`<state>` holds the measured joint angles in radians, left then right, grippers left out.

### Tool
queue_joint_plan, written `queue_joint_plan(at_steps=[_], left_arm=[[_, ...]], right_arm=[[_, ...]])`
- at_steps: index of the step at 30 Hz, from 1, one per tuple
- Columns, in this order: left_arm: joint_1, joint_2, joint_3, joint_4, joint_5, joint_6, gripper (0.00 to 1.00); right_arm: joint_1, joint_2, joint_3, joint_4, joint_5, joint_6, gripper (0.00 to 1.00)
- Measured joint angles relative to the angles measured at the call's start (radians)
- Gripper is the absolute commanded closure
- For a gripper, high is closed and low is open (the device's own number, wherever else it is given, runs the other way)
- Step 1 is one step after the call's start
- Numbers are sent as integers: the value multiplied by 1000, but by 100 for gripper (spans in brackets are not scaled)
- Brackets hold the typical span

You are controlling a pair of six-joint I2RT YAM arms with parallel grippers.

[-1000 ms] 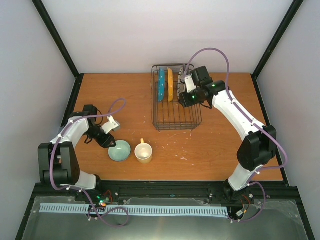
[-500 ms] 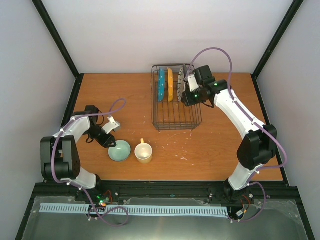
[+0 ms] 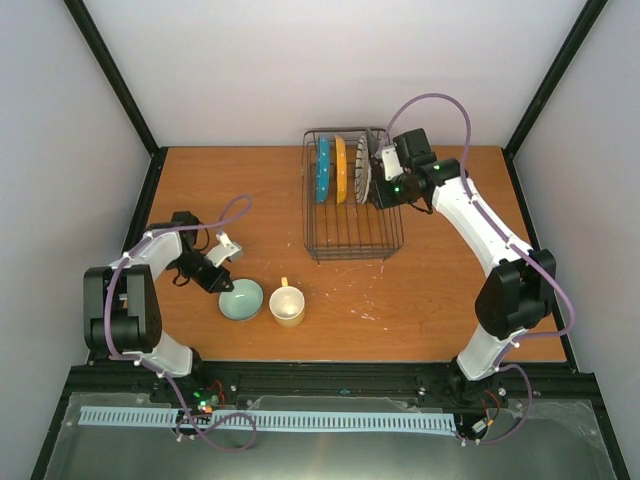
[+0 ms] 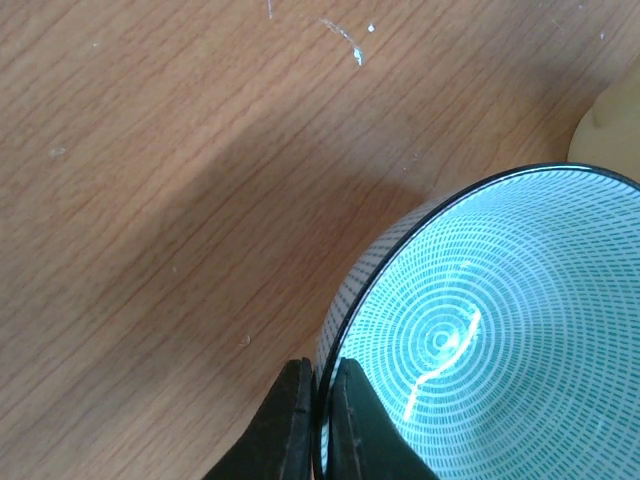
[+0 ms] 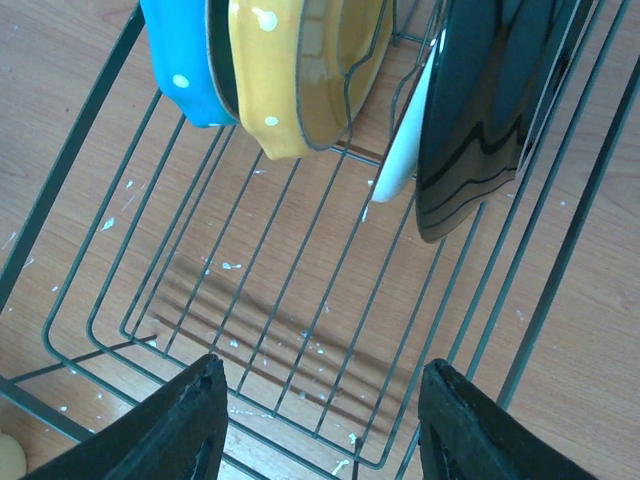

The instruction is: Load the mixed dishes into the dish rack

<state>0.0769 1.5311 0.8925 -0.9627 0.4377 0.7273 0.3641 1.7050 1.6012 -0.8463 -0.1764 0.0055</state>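
Wood worktop [image 3: 430, 290]: mint-green bowl [image 3: 241, 300] and mug [image 3: 288, 306] not racked yet. Got left gripper [image 4: 318, 378] pinching the bowl's thin rim, likely its only grabbable edge. Right gripper [image 5: 322, 380] spread empty above the dish rack [image 3: 355, 238] and its upright plates [image 3: 341, 168].

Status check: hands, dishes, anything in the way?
Left hand shut on mint bowl rim. Right hand open over rack, plates standing inside. Mug close beside bowl, not touching.
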Motion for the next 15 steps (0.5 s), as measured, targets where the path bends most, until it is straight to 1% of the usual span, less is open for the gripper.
queue_joint_plan(at_steps=[5,8,11,15], left_arm=[[0,22,32,-18,31,0,99],[0,48,117,-42,71,0,99],[4,89,273,-53,118,-8,99],[37,150,537,-43,200,-31,99]], right_arm=[[-12,0,0,6,-5,0,50],[-17,0,0,6,-21,3,50],[-30,6,19,5,-50,15,50],[-76,32,77,12,-127,39,48]])
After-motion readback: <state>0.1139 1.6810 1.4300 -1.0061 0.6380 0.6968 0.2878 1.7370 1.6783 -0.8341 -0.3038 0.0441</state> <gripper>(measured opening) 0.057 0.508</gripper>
